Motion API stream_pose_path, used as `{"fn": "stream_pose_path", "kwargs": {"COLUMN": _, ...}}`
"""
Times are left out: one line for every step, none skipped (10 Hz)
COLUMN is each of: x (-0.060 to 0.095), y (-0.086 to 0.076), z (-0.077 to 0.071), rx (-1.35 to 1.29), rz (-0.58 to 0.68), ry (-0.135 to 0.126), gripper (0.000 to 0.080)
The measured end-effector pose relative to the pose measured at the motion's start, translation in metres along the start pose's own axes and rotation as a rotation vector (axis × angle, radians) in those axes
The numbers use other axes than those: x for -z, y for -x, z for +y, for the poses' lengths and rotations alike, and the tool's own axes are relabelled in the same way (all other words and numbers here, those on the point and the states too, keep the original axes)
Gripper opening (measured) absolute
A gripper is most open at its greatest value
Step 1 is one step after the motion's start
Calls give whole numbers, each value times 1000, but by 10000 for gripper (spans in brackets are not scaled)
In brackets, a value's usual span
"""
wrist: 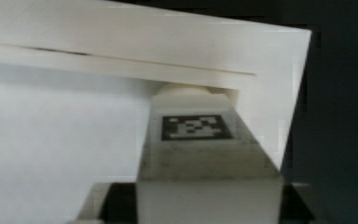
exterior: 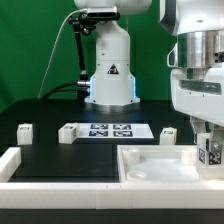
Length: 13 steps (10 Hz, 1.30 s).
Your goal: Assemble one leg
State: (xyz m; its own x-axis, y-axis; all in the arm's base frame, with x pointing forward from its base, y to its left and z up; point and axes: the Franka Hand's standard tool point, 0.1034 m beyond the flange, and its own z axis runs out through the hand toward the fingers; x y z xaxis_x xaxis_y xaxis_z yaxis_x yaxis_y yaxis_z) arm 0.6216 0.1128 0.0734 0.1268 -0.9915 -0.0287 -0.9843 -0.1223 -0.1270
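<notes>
My gripper (exterior: 208, 148) is shut on a leg (exterior: 211, 154), a small white block whose black-and-white tag faces the camera. It holds the leg upright over the right-hand corner of the large white tray-like piece (exterior: 140, 158). In the wrist view the leg (wrist: 201, 150) reaches from between the dark fingers (wrist: 123, 203) to just inside the tray's raised rim (wrist: 158, 62); whether its far end touches the tray cannot be told. Three more legs stand on the black table: one at the exterior view's left (exterior: 24, 131), one by the marker board (exterior: 67, 133), one behind the tray (exterior: 168, 133).
The marker board (exterior: 110, 130) lies mid-table in front of the robot base (exterior: 108, 78). A white raised border (exterior: 20, 166) runs along the table's front and left side. A green wall stands behind.
</notes>
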Motion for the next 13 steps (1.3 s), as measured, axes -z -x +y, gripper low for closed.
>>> {"fn": "stream_pose_path", "kwargs": {"x": 0, "y": -1, "z": 0, "rx": -42, "rz": -9, "ry": 1, "gripper": 294}}
{"fn": "stream_pose_path", "kwargs": {"x": 0, "y": -1, "z": 0, "rx": -53, "rz": -14, "ry": 18, "gripper": 294}}
{"fn": "stream_pose_path", "kwargs": {"x": 0, "y": -1, "z": 0, "rx": -47, "rz": -14, "ry": 19, "gripper": 294}}
{"fn": "stream_pose_path", "kwargs": {"x": 0, "y": -1, "z": 0, "rx": -37, "rz": -14, "ry": 20, "gripper": 374}}
{"fn": "stream_pose_path", "kwargs": {"x": 0, "y": -1, "z": 0, "rx": 7, "rz": -14, "ry": 19, "gripper": 511}}
{"fn": "stream_pose_path", "kwargs": {"x": -1, "y": -1, "z": 0, "rx": 35, "rz": -15, "ry": 20, "gripper": 511}}
{"fn": "stream_pose_path", "kwargs": {"x": -1, "y": -1, "z": 0, "rx": 78, "rz": -14, "ry": 20, "gripper": 620}}
{"fn": "stream_pose_path", "kwargs": {"x": 0, "y": -2, "z": 0, "rx": 202, "rz": -16, "ry": 20, "gripper": 640}}
{"fn": "stream_pose_path", "kwargs": {"x": 0, "y": -1, "z": 0, "rx": 315, "rz": -16, "ry": 19, "gripper": 640}}
{"fn": "stream_pose_path", "kwargs": {"x": 0, "y": 0, "z": 0, "rx": 410, "rz": -18, "ry": 18, "gripper": 648}}
{"fn": "stream_pose_path", "kwargs": {"x": 0, "y": 2, "z": -1, "rx": 532, "rz": -19, "ry": 16, "gripper": 648}}
{"fn": "stream_pose_path", "kwargs": {"x": 1, "y": 5, "z": -2, "rx": 611, "rz": -22, "ry": 13, "gripper": 649}}
{"fn": "stream_pose_path", "kwargs": {"x": 1, "y": 6, "z": -2, "rx": 735, "rz": -24, "ry": 11, "gripper": 649}}
